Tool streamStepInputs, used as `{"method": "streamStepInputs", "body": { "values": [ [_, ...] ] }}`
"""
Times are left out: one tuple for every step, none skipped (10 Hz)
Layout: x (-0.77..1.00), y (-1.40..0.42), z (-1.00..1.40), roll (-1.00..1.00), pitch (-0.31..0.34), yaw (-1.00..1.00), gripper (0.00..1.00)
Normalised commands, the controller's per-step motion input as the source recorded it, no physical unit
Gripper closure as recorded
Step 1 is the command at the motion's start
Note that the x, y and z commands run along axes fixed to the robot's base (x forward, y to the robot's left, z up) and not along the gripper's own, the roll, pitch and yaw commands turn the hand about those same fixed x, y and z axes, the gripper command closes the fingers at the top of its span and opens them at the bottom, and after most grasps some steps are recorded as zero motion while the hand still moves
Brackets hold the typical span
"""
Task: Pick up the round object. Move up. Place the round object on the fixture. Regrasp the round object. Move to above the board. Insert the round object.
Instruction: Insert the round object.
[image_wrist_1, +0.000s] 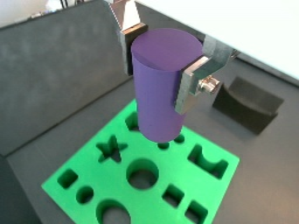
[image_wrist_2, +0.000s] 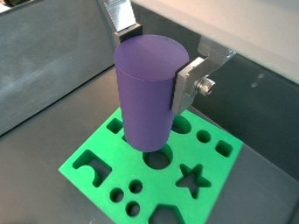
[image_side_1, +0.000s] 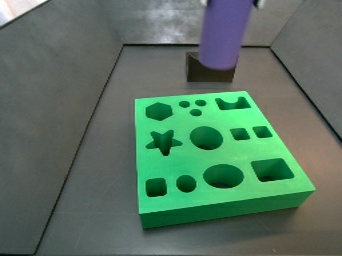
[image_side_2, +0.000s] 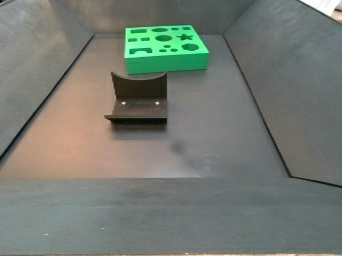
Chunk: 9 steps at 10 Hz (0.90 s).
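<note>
The gripper (image_wrist_1: 163, 54) is clamped on the round object (image_wrist_1: 160, 83), its silver fingers (image_wrist_2: 191, 79) pressed against opposite sides near the upper end, so the purple peg hangs upright below them. In both wrist views the peg is held in the air above the board (image_wrist_2: 111, 157). The fixture (image_side_2: 136, 98) stands on the floor near the board.

Wrist views close above the board (image_wrist_1: 140, 175) (side views farther, opposing ends).
</note>
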Motion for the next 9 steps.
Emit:
{"method": "streamStepInputs", "body": {
  "values": [
    [0.41, -0.13, -0.58, 0.0, 0.0, -0.05, 1.0],
    [0.28, -0.11, -0.65, 0.0, 0.0, -0.1, 1.0],
    [0.23, -0.09, -0.71, 0.0, 0.0, -0.11, 1.0],
    [0.17, -0.09, -0.67, 0.0, 0.0, -0.11, 1.0],
    [0.02, 0.0, -0.25, 0.0, 0.0, -0.04, 1.0],
    [0.0, 0.0, -0.06, 0.0, 0.0, 0.0, 1.0],
    [-0.1, 0.0, -0.17, 0.03, -0.01, 0.0, 1.0],
    [-0.18, 0.0, -0.24, 0.0, -0.05, 0.0, 1.0],
    [0.0, 0.0, -0.09, 0.0, 0.0, 0.0, 1.0]
  ]
}}
